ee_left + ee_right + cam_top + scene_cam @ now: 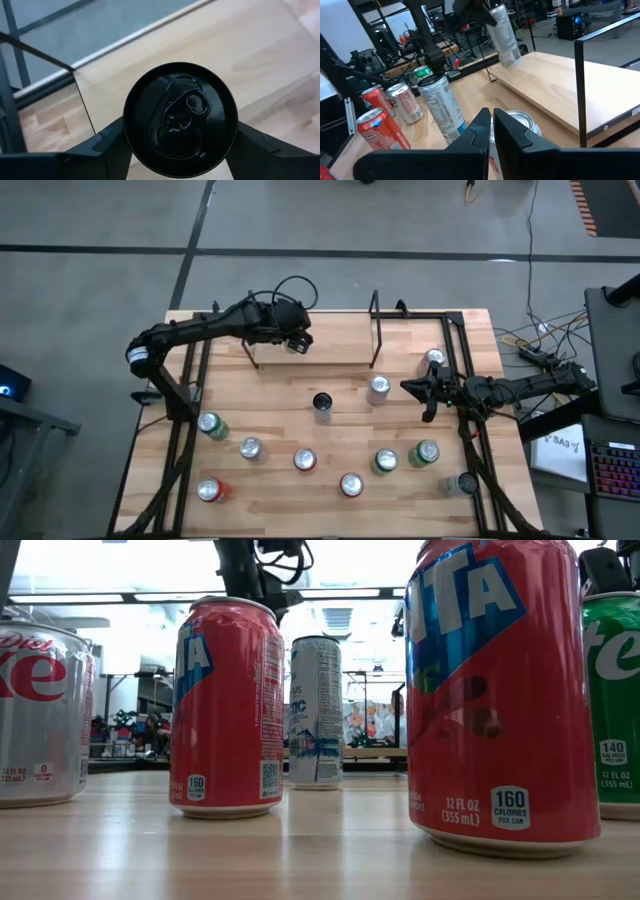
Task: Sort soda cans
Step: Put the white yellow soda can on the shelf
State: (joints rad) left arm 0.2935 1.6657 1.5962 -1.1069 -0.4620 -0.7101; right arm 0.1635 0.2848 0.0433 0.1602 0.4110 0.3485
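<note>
One can is off the table right now: the left gripper (295, 340) pinches a black-topped can (180, 119) by its sides over the raised wooden shelf (340, 340) at roughly 12 o'clock on the table, probably to set it there. Its top faces the wrist camera; in the right wrist view its long axis leans, not fully upright. The right gripper (425, 392), pressed together, waits at 3 o'clock near a silver can (379, 387). The other soda cans (304, 461) stand upright, most of them toward 6 o'clock.
</note>
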